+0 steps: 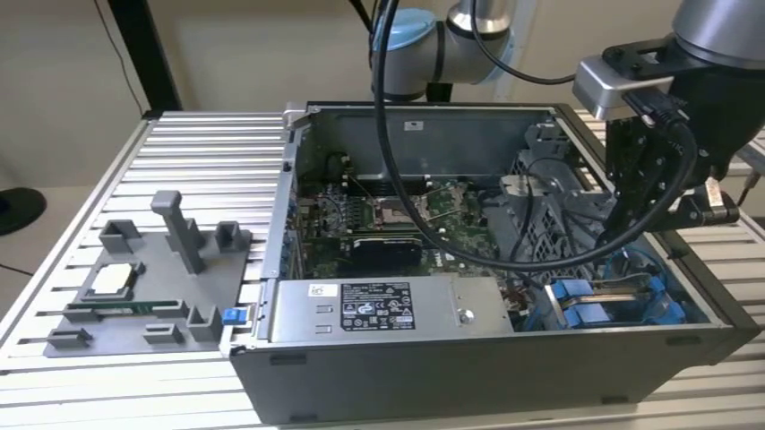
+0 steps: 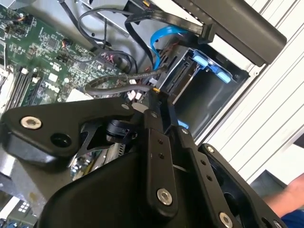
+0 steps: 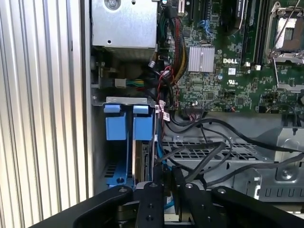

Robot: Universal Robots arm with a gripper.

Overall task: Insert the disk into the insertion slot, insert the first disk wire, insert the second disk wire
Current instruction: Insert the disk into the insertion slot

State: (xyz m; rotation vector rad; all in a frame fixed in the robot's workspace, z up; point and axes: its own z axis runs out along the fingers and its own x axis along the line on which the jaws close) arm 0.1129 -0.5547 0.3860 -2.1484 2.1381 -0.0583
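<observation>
The disk (image 3: 141,161) is found seated in the slot (image 3: 124,100), in the corner of the case (image 1: 478,376) towards the exterior view's right, so the first step is judged done. It is stood on edge, with its thin side turned up to the open case. Its long axis is laid along the near wall of the case, level with the floor. Its blue tab (image 3: 143,124) is pointed towards the power supply (image 1: 382,309), and the far end, where the plugs are presumably taken, is pointed away from it.

The gripper (image 2: 154,97) is lowered into that corner, at the disk's far end. Its jaws are drawn together, and the end of a black wire (image 2: 114,81) is seen right at their tip, so they are judged clenched on that wire. A blue cable (image 2: 154,45) is hung loose just beside the bay.

No plug is seen pushed home at the disk. The first wire is therefore taken to be in hand but not yet connected, and both wire steps are counted as left.
</observation>
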